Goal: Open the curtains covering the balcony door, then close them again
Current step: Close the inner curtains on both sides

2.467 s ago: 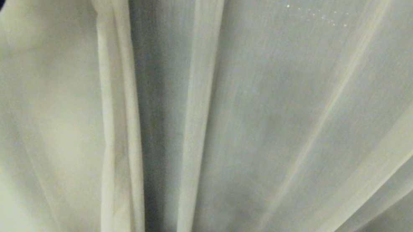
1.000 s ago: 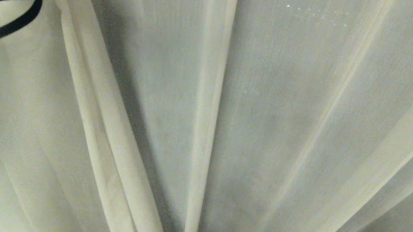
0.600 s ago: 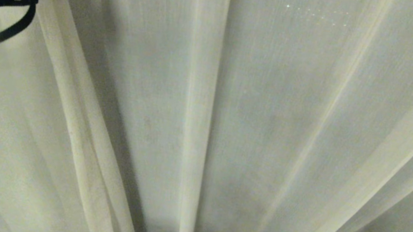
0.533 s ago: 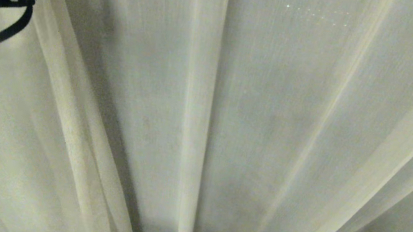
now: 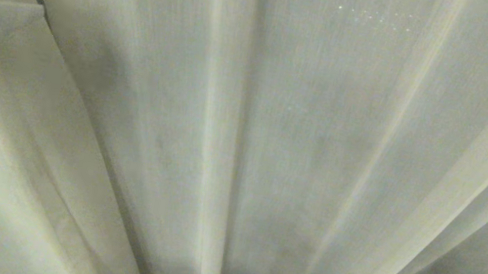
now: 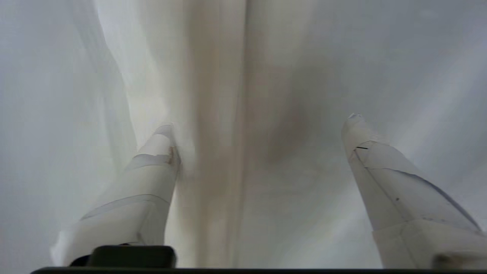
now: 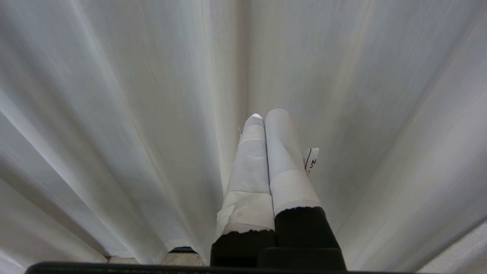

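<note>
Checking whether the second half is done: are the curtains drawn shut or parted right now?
Shut. The curtains hang across the whole head view with no gap; no glass or frame shows.

All cams close-up (shared: curtains (image 5: 303, 142)).

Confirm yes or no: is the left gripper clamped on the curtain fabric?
No, the left gripper has its white fingers spread wide, with the curtains hanging loose between them.
</note>
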Controlling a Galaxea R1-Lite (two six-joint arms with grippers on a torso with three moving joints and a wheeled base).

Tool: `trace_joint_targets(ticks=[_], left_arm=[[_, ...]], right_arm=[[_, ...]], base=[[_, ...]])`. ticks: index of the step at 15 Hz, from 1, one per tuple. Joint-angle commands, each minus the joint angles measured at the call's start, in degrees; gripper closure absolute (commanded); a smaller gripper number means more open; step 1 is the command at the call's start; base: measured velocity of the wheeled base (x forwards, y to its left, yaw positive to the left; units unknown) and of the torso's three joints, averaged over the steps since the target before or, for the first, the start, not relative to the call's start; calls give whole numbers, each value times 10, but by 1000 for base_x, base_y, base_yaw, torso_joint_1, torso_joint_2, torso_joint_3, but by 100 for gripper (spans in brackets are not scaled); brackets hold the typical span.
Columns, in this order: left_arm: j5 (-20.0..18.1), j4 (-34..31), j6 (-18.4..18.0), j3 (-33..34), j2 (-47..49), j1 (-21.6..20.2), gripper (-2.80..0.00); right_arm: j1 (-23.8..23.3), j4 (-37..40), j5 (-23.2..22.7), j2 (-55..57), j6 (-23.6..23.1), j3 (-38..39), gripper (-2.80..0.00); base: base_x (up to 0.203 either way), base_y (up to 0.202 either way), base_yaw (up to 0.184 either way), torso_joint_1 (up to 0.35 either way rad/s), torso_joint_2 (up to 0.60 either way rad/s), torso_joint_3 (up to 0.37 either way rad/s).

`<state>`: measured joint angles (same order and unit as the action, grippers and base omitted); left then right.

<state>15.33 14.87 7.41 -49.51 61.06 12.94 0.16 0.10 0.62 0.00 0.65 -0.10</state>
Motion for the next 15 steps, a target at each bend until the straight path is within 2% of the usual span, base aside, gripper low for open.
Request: trace_joint_targets(ticks=[1, 5, 6, 15], left_arm=[[20, 0, 2, 28, -36, 6, -280], [20, -2, 2, 91, -108, 7, -280], [20, -5, 1, 105, -129, 7, 0], [0, -223, 1, 114, -336, 8, 0]], right_arm=[[0, 0, 0, 1, 0, 0, 0], [0, 0, 0, 1, 0, 0, 0], [0, 0, 0, 1, 0, 0, 0], [0, 0, 0, 1, 1, 0, 0]], base=[[0, 0, 0, 0, 0, 0], [0, 0, 0, 0, 0, 0], [0, 0, 0, 0, 0, 0], [0, 0, 0, 0, 0, 0]])
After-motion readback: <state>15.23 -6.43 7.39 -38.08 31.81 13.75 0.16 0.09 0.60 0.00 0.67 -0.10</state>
